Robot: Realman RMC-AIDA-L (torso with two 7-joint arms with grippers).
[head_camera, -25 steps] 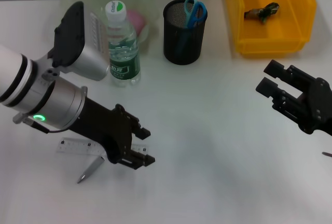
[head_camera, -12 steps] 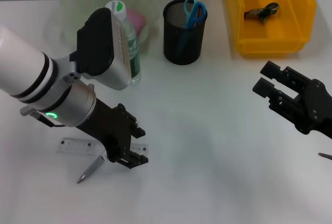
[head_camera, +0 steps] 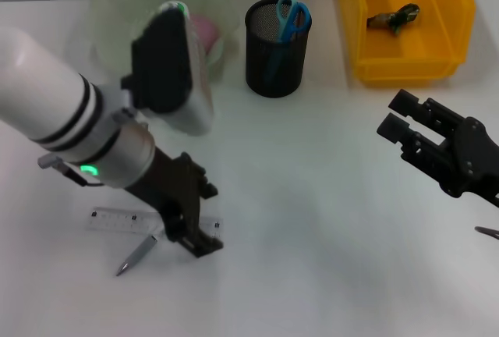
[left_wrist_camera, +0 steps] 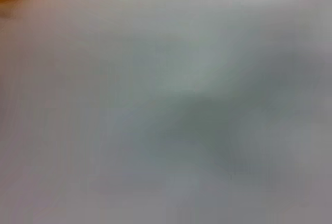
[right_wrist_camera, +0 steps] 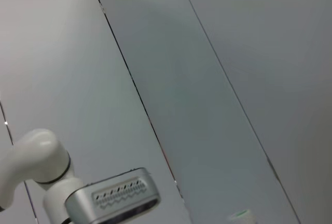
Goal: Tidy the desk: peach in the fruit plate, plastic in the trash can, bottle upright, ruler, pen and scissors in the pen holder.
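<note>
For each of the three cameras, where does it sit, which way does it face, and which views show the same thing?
Head view: above the desk, looking down; shows ruler, pen, holder, left claw, right claw.
Left wrist view: close to the bare desk; no claw shows.
Right wrist view: faces across and upward at wall panels; shows the left arm.
Shared: the left arm in the head and right wrist views.

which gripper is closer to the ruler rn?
Left. The left gripper is low over the ruler, at its right end, just beside the pen. The right gripper hovers far across the table, near the yellow bin.
</note>
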